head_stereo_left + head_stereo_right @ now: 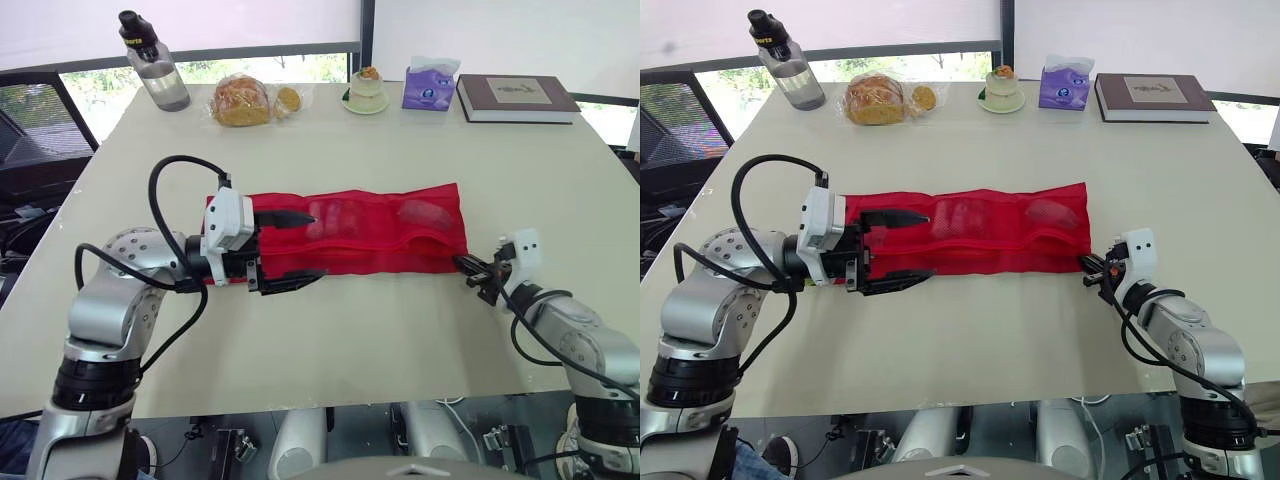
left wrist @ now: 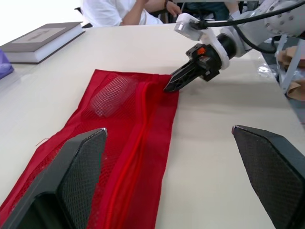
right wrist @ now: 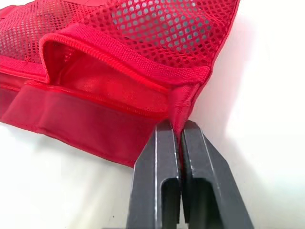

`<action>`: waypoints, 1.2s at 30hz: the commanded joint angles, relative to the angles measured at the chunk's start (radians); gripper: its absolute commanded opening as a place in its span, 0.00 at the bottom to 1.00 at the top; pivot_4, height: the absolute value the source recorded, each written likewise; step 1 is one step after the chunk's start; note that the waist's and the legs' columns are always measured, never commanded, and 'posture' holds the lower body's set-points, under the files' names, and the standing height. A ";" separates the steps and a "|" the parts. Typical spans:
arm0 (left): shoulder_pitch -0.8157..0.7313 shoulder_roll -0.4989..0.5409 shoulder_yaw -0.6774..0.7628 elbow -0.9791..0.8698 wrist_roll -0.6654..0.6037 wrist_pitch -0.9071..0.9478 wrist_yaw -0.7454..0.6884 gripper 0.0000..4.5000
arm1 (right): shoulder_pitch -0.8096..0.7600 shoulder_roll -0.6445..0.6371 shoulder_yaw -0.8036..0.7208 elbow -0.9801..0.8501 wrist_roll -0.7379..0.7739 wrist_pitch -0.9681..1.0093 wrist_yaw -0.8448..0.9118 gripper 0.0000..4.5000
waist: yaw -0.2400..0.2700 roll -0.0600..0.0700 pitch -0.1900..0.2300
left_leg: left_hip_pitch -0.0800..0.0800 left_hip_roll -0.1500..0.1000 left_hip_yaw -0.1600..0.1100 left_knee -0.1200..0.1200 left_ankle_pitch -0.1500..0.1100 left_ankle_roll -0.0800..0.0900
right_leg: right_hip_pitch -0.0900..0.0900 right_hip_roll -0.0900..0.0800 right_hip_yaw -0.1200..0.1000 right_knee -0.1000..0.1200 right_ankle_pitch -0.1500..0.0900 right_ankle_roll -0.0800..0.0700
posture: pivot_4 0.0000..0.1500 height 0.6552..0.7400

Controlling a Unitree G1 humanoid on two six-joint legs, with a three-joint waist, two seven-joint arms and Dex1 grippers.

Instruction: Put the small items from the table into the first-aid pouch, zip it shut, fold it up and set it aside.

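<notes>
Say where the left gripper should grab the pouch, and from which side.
Probably the left end of the pouch, at the zipper seam, coming in low from the robot's left. The pouch lies flat and limp, so only an edge can be pinched, and the seam looks thickest. The right gripper is shut on the right end the same way; the open left gripper sits over the left end.

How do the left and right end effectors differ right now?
The left end effector is open; the right end effector is shut on the red pouch corner. Left sits at the pouch's left end, gripping nothing; right pinches its right end. Both point inward along the pouch.
</notes>
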 commanded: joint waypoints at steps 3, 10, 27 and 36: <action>-0.006 0.038 0.029 -0.034 -0.044 0.003 0.004 1.00 | 0.045 -0.101 -0.090 -0.040 -0.011 -0.006 0.011 0.01 | 0.003 0.000 0.000 | 0.000 0.000 0.000 0.000 0.000 0.000 | 0.000 0.000 0.000 0.000 0.000 0.000 | 1.00 1.00; 0.011 0.056 0.032 -0.074 -0.076 0.033 0.027 1.00 | 0.053 -0.299 -0.088 0.121 -0.192 -0.075 -0.022 0.01 | 0.003 0.000 0.000 | 0.000 -0.001 0.002 0.000 0.000 0.000 | 0.000 0.000 0.004 -0.001 0.000 0.000 | 1.00 1.00; 0.071 0.089 0.073 -0.067 -0.081 0.034 0.055 1.00 | 0.062 -0.416 -0.135 0.278 -0.335 -0.163 -0.008 0.85 | 0.003 -0.001 0.000 | 0.000 -0.001 0.002 0.000 0.000 0.000 | 0.000 0.003 0.007 -0.001 0.000 0.000 | 1.00 1.00; 0.134 0.034 0.133 0.028 -0.082 0.116 0.226 1.00 | 0.145 -0.388 -0.258 0.077 -0.165 -0.206 0.178 0.98 | -0.002 -0.001 0.000 | 0.001 0.000 0.003 0.000 0.000 0.000 | 0.000 0.003 0.008 -0.001 -0.002 0.003 | 1.00 1.00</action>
